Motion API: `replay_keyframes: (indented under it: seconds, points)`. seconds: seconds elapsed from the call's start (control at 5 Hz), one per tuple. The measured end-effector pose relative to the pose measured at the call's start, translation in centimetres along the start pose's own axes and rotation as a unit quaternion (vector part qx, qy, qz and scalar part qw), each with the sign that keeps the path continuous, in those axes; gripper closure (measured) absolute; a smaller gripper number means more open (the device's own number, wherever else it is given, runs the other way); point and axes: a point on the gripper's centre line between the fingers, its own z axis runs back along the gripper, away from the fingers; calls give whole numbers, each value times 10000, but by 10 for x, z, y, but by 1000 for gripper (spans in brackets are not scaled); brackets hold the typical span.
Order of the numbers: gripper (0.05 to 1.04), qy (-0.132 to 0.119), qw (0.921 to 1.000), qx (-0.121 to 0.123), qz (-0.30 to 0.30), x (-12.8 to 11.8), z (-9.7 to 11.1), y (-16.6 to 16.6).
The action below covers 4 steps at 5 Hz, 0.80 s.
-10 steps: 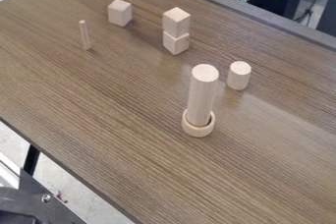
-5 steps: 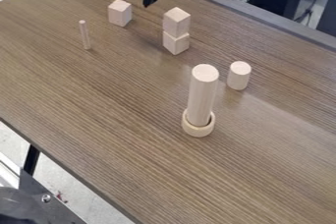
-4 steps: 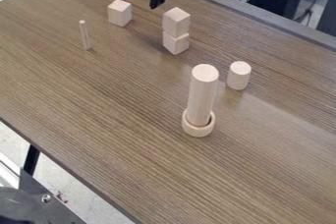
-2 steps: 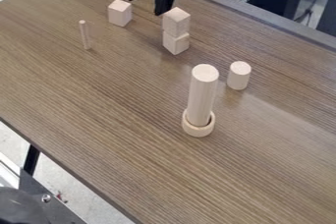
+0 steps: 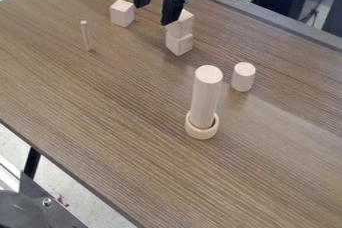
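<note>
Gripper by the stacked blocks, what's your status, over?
Gripper open, empty, near the view's top. Two-block stack upright; one finger overlaps its top block in view, contact unclear. Lone cube close by.

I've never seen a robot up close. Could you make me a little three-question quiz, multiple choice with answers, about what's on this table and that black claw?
1. Where does the tall cylinder stand?
A) On the stack
B) Beside the thin peg
C) In the ring

2. How many wooden cubes are there?
A) Two
B) Three
C) Five

3. How is the gripper?
A) Open
B) Shut, holding nothing
C) Clamped on the short cylinder

Answers:
1. C: the ring goes around the cylinder's foot.
2. B: two are stacked and one stands apart.
3. A: its two fingers are spread, with nothing between them.
</note>
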Motion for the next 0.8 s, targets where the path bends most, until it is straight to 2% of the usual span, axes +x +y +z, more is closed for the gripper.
replay_keyframes:
  seconds: [0.4,0.8]
  points:
    - [84,-142,9999,49,-84,8,6,-9]
    - [85,-143,9999,36,-90,13,-2,-12]
